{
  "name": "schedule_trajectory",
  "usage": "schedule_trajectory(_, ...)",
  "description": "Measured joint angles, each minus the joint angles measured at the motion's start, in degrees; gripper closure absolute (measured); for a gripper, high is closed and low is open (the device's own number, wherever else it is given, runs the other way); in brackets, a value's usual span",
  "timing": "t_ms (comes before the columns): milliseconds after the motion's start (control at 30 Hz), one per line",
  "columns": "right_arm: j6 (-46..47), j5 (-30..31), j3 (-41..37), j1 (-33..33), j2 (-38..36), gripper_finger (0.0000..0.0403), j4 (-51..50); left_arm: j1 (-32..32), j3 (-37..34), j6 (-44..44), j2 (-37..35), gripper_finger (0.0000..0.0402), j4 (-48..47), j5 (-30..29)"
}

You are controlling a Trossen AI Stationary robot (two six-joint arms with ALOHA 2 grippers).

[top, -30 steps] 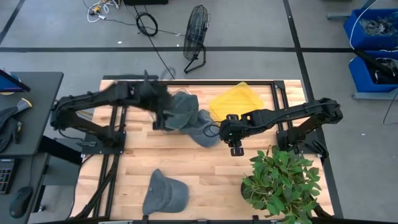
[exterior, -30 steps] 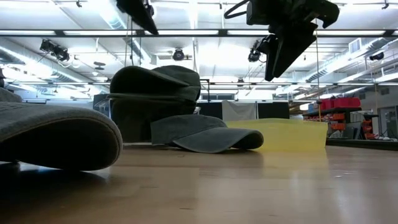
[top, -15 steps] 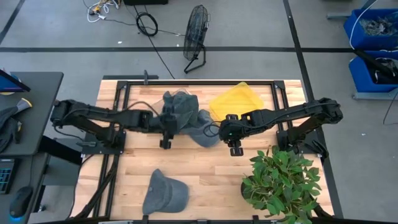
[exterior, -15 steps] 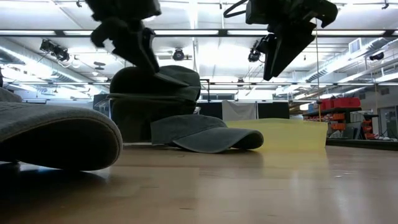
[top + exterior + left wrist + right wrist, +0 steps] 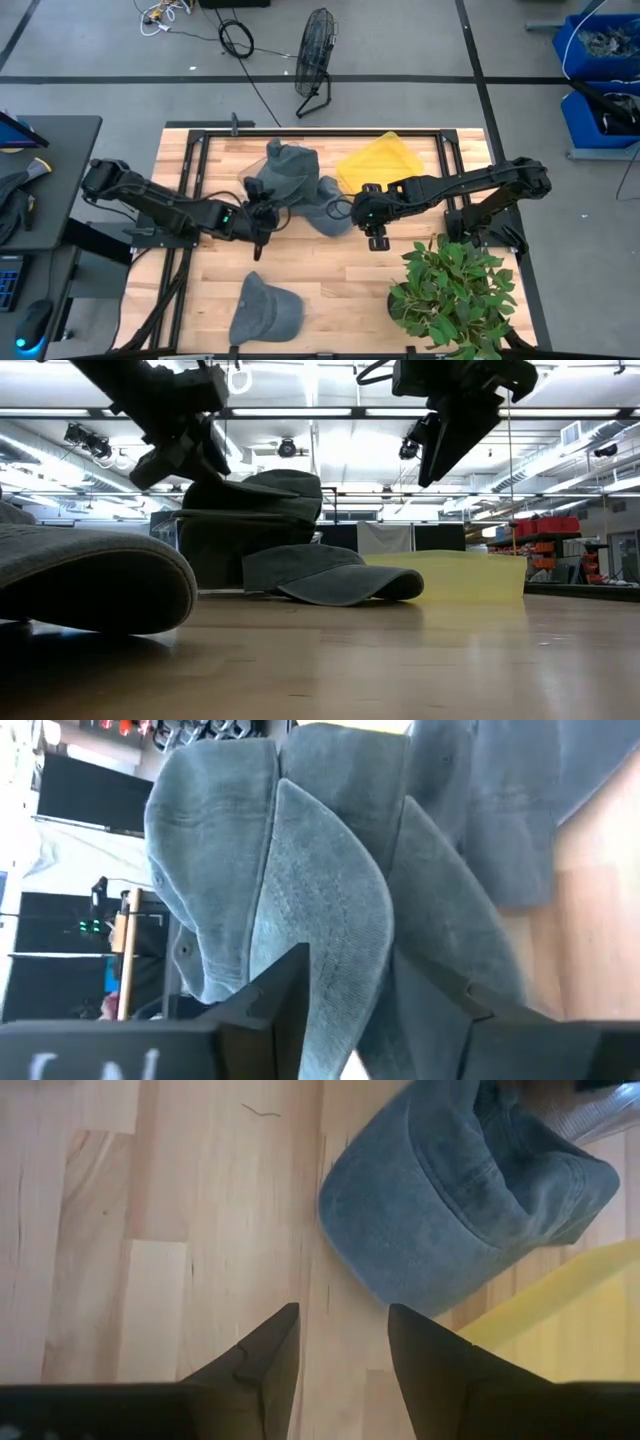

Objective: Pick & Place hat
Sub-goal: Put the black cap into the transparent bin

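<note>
The left claw (image 5: 262, 222) hangs over the wooden table (image 5: 340, 280), and its two dark fingers (image 5: 285, 995) are spread apart with the brim of a gray cap between them. Right in front of the fingers is a pile of gray caps (image 5: 300, 890). The brim of one cap in the pile reaches into the gap between the fingers, but I cannot tell if it touches them. From above, this pile (image 5: 285, 178) sits just past the left claw, toward the far edge of the table. From the low camera the claw (image 5: 170, 445) floats up high beside the top of the pile (image 5: 250, 520).

The right claw (image 5: 374, 234) also hangs over the table, off to the other side of the pile. Its fingers (image 5: 270, 1355) are open too and hold nothing. Bare wood lies under them. A little way ahead of them lies one flat gray cap (image 5: 455, 1215), not touching the fingers. From above, this cap (image 5: 335, 212) lies between the two claws and leans on the pile. Next to it, farther back from the right claw, is a yellow tray (image 5: 378, 160).

One more gray cap (image 5: 262, 310) lies alone by the near edge, well apart from both claws. A green plant (image 5: 455, 295) stands close to the right claw, at the near corner.
</note>
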Motion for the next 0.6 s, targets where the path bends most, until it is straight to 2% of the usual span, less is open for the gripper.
schedule_trajectory(167, 0.0, 0.0, 0.0, 0.0, 0.0, 0.0243, 0.2, -1.4, 0.0, -5.1, 0.0, 0.0290, -1.0, 5.0)
schedule_trajectory(400, -0.4, 0.0, 0.0, 0.0, 0.0, 0.0243, 0.4, -1.9, 0.2, -5.0, 0.0, 0.0361, -1.1, 5.2)
schedule_trajectory(500, -0.6, 0.0, 0.0, 0.0, 0.0, 0.0243, 0.5, -2.9, 1.9, 0.2, -0.3, 0.0393, 3.4, -1.4)
schedule_trajectory(600, -1.8, 0.0, 0.0, 0.0, 0.0, 0.0243, 1.0, -0.8, 4.7, 6.8, -0.8, 0.0397, 8.4, -6.8)
